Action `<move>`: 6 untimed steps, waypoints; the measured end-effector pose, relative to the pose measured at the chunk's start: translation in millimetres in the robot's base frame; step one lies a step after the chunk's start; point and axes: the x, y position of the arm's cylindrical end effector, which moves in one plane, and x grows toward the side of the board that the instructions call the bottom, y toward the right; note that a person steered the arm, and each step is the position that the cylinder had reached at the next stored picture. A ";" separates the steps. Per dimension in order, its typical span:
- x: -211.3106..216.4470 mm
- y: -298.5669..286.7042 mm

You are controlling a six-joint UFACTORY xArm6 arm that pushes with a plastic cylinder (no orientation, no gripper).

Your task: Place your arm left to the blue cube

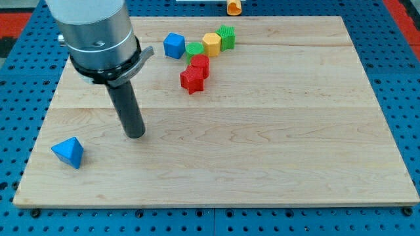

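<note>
The blue cube (174,45) sits near the view's top, left of centre, on the wooden board (262,144). My tip (135,135) rests on the board at the left, well below and to the left of the blue cube, apart from it. A blue triangular block (69,152) lies at the lower left, to the left of my tip.
Right of the blue cube is a cluster: a green block (194,49), a yellow block (211,44), a green ridged block (226,37), a red block (199,65) and a red star-shaped block (191,80). An orange object (234,7) lies off the board at the top.
</note>
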 end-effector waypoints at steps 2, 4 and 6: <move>-16.3 118.8; -16.3 114.0; -19.0 43.8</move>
